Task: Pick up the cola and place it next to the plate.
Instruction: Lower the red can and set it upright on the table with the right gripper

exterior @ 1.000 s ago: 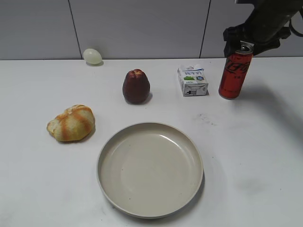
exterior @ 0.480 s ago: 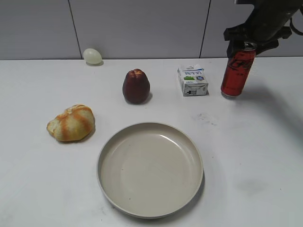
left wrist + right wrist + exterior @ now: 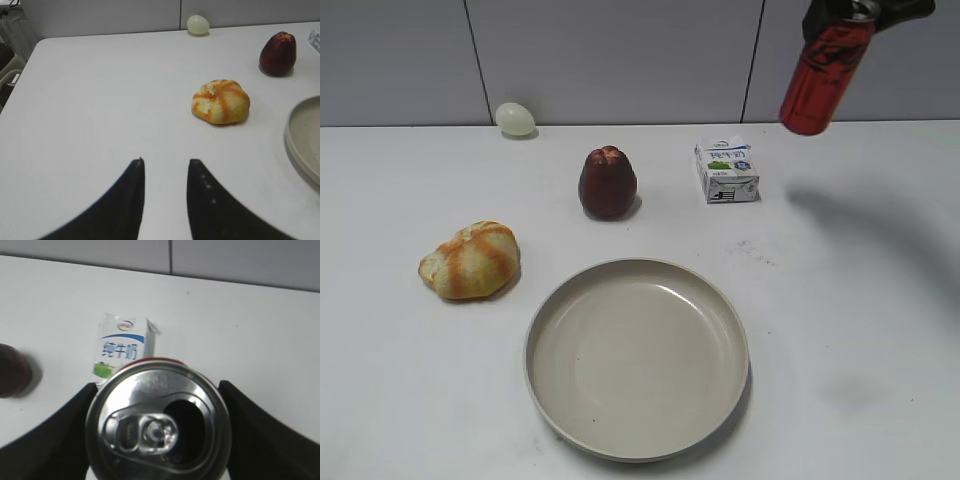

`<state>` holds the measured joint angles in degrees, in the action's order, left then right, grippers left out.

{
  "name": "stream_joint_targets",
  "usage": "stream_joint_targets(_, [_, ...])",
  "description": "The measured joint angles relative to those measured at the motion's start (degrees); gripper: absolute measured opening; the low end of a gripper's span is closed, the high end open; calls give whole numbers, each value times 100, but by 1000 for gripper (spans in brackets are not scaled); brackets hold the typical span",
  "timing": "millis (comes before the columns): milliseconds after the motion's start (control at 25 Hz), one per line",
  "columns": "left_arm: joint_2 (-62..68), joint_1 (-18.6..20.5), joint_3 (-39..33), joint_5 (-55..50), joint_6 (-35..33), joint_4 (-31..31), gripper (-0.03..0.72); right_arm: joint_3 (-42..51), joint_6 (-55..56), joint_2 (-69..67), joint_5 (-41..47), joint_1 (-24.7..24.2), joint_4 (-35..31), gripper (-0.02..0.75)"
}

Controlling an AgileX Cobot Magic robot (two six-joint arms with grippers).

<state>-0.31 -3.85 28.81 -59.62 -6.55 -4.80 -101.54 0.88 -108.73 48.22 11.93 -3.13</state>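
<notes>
My right gripper (image 3: 860, 10) is shut on the top of the red cola can (image 3: 823, 72) and holds it tilted, high above the back right of the table. In the right wrist view the can's opened silver top (image 3: 159, 425) fills the space between the two black fingers (image 3: 157, 427). The beige plate (image 3: 550, 310) lies at the front middle of the table, far from the can; its rim shows in the left wrist view (image 3: 295, 145). My left gripper (image 3: 165, 162) is open and empty over bare table at the left.
A small white milk carton (image 3: 727, 170) stands below the lifted can, also in the right wrist view (image 3: 122, 347). A dark red fruit (image 3: 608, 183), a bread roll (image 3: 471, 260) and a pale egg (image 3: 515, 119) lie left of it.
The right gripper has lifted the cola off the table and raised it upward, tilting it. The left gripper and other items have not moved.
</notes>
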Motion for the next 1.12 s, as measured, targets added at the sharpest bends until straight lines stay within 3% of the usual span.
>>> stream_joint_targets(320, [0, 0, 0, 0, 0, 0, 231, -18, 0, 72, -10, 1478, 129, 540])
stream_joint_targets(520, [0, 0, 0, 0, 0, 0, 231, -18, 6, -198, -240, 2047, 135, 540])
stream_joint_targets(1120, [0, 0, 0, 0, 0, 0, 231, -20, 18, -1345, -288, 2245, -39, 540])
